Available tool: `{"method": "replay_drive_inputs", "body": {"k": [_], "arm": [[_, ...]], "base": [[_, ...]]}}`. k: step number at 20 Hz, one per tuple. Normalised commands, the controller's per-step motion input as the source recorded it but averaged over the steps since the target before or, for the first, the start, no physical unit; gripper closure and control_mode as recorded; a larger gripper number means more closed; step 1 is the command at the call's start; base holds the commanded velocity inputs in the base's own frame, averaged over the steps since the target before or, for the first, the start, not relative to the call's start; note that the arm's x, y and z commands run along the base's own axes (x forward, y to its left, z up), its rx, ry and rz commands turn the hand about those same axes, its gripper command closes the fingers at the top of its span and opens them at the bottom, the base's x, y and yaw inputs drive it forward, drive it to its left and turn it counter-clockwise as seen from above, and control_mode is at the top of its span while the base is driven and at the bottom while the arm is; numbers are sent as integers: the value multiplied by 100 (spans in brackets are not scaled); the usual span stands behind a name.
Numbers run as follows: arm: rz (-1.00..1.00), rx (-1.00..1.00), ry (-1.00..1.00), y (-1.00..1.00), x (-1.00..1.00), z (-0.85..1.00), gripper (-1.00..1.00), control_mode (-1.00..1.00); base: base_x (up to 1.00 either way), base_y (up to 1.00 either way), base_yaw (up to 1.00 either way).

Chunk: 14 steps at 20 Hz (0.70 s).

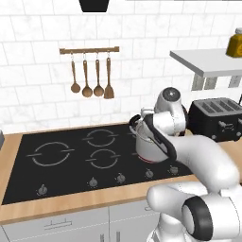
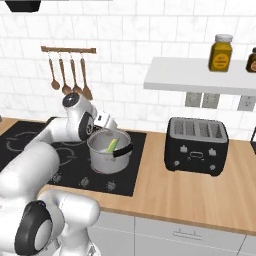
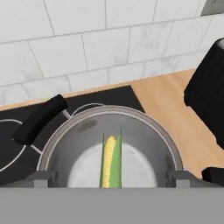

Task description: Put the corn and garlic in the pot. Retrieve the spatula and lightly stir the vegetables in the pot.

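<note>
The steel pot (image 2: 106, 157) stands on the hob's right front burner, and its black handle (image 3: 40, 118) points away to the left in the hand view. The corn (image 3: 111, 159), a yellow cob with a green husk, rests inside the pot (image 3: 144, 131) and leans on its wall (image 2: 113, 144). My gripper (image 3: 111, 179) hangs just above the pot's mouth, open, its fingertips (image 3: 43, 179) wide apart on either side of the cob and not touching it. In the left base view my arm covers most of the pot (image 1: 144, 147). The garlic is out of view.
A black toaster (image 2: 196, 145) sits on the wooden counter right of the pot. Brown wooden spoons and a wooden spatula hang on a wall rail (image 1: 90, 75). A white shelf (image 2: 200, 75) with jars runs above the toaster. The black hob (image 1: 61, 160) stretches left.
</note>
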Motion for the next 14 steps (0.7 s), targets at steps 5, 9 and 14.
{"method": "replay_drive_inputs", "body": {"k": [5, 9, 14], "arm": [[0, 12, 43, 44, -54, 81, -100, -100], [0, 12, 52, 39, -64, 36, -100, -100], [0, 3, 33, 16, -69, -17, -100, -100]], "base": [[0, 0, 0], [0, 0, 0], [0, 0, 0]]}}
